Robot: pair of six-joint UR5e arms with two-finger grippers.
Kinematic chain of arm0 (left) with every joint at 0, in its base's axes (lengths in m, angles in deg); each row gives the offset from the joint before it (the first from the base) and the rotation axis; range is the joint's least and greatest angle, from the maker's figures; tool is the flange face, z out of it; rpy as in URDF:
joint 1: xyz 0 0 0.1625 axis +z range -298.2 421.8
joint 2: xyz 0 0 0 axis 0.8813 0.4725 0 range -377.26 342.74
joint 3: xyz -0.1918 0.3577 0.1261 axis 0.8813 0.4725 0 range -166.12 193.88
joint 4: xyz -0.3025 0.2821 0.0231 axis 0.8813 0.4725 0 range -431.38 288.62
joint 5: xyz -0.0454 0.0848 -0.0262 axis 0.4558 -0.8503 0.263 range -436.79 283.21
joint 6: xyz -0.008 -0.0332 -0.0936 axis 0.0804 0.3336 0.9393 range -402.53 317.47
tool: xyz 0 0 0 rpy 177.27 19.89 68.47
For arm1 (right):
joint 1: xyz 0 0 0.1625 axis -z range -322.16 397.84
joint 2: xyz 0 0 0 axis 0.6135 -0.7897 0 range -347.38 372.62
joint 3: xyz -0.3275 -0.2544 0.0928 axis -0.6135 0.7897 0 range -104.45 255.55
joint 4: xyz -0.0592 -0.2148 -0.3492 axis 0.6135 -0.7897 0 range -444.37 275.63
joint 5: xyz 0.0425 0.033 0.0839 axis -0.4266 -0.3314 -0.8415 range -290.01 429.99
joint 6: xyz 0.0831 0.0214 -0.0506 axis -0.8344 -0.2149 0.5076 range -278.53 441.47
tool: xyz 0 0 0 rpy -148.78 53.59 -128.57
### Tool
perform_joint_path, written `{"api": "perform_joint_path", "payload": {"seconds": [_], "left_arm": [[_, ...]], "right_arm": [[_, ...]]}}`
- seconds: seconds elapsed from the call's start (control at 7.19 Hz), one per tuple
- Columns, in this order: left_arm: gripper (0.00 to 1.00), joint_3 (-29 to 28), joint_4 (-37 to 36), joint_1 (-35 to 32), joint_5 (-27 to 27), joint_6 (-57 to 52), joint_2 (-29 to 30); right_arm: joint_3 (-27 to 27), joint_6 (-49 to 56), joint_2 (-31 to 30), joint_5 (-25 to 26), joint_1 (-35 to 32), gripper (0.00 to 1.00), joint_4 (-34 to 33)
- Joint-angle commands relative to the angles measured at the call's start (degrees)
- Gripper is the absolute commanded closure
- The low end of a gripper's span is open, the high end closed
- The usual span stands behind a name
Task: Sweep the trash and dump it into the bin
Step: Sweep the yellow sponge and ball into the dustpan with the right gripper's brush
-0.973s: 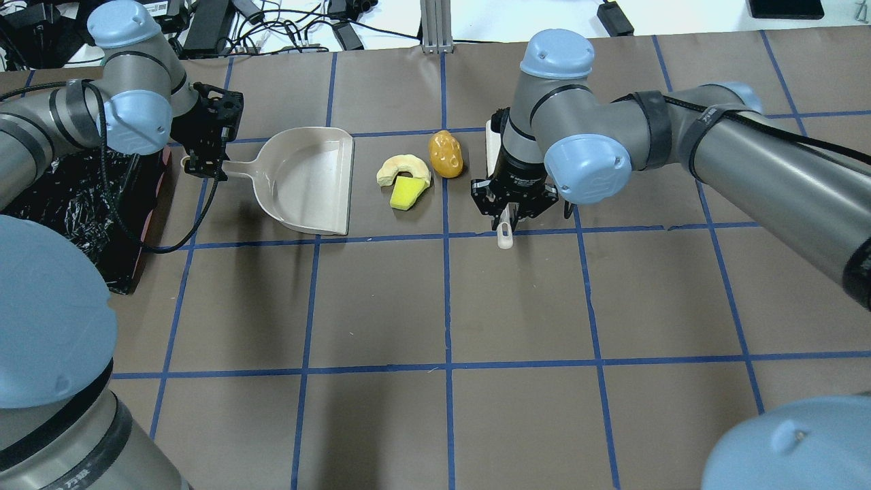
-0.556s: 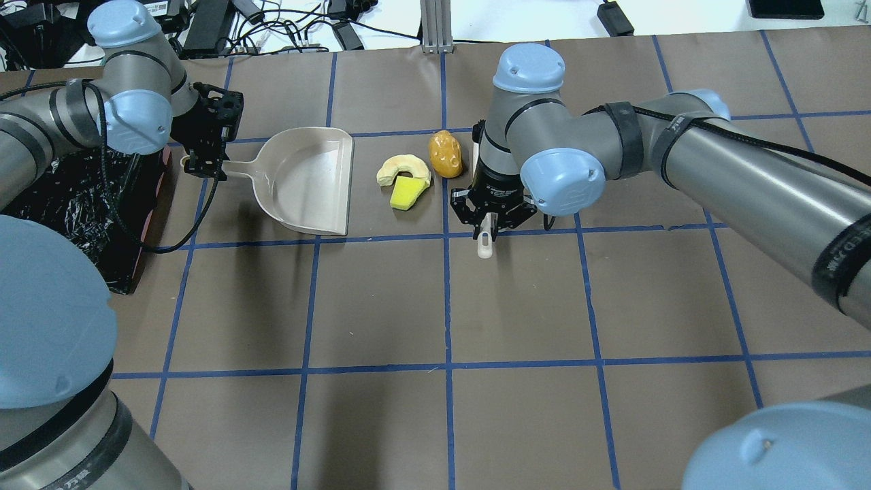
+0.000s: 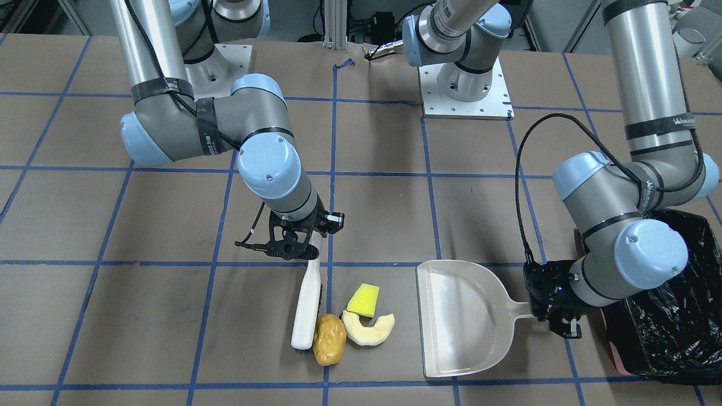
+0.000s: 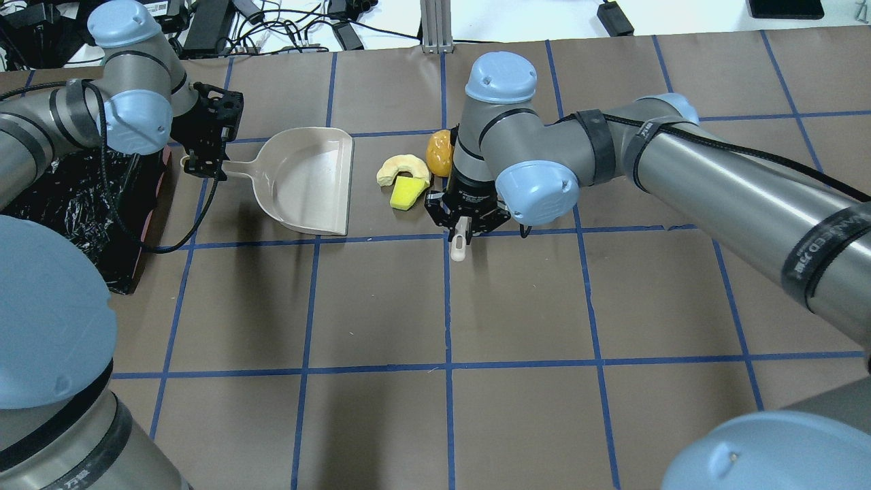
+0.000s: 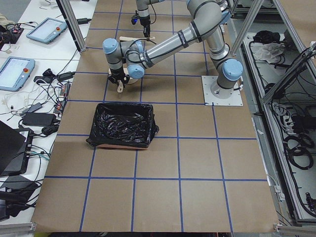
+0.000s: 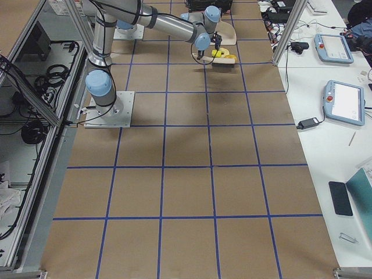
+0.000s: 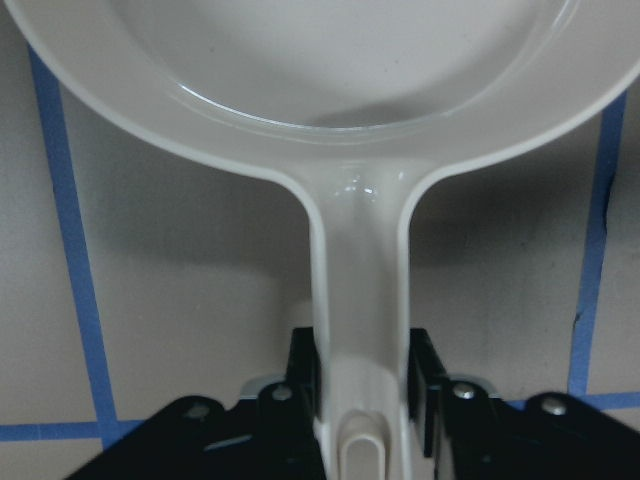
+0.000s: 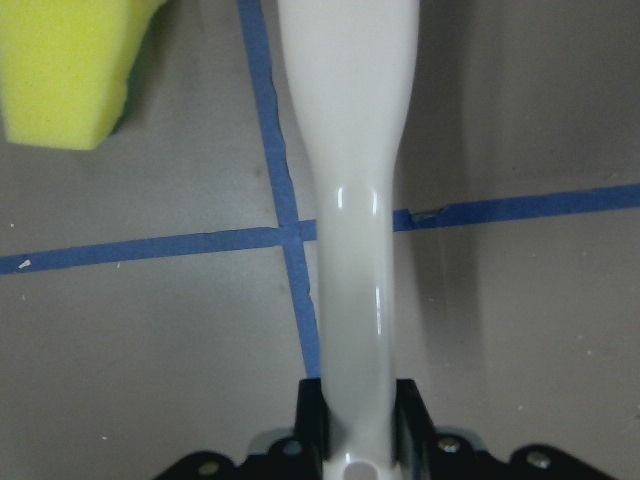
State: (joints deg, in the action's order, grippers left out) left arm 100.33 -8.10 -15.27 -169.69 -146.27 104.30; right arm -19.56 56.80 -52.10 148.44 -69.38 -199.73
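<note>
The right gripper (image 3: pixel 307 242) grips the white brush (image 3: pixel 307 304), low in the middle of the front view. Just right of it lie the potato (image 3: pixel 329 347), sponge (image 3: pixel 364 300) and fruit slice (image 3: pixel 369 330). The left gripper (image 3: pixel 550 316) pinches the dustpan (image 3: pixel 462 316) handle. The black bin (image 3: pixel 671 332) sits at the lower right.

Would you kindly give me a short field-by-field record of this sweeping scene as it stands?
left hand: shut on the dustpan handle; pan mouth faces the trash
right hand: shut on the brush handle; brush head right beside the potato
trash: sponge, fruit slice and potato lie on the table between brush and dustpan
in dustpan: nothing
bin: black-lined, behind the left hand
</note>
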Motion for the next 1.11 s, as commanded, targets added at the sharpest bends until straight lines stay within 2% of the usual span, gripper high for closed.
{"api": "perform_joint_path", "payload": {"seconds": [0.0, 0.42, 0.7, 0.97], "left_arm": [[1.00, 0.04, 0.00, 0.08, 0.17, -0.06, 0.00], [1.00, 0.04, 0.00, 0.17, 0.35, -0.06, 0.00], [1.00, 0.04, 0.00, 0.26, 0.44, -0.06, 0.00], [1.00, 0.13, 0.00, 0.26, 0.44, -0.15, 0.00]], "right_arm": [[2.55, -4.06, 2.30, -0.05, -3.42, 1.00, -0.12], [5.80, -7.67, 4.59, -0.31, -7.28, 1.00, -1.08], [6.07, -10.48, 6.70, -1.72, -9.83, 1.00, -7.12], [9.57, -14.16, 8.46, -1.72, -12.56, 1.00, -7.94]]}}
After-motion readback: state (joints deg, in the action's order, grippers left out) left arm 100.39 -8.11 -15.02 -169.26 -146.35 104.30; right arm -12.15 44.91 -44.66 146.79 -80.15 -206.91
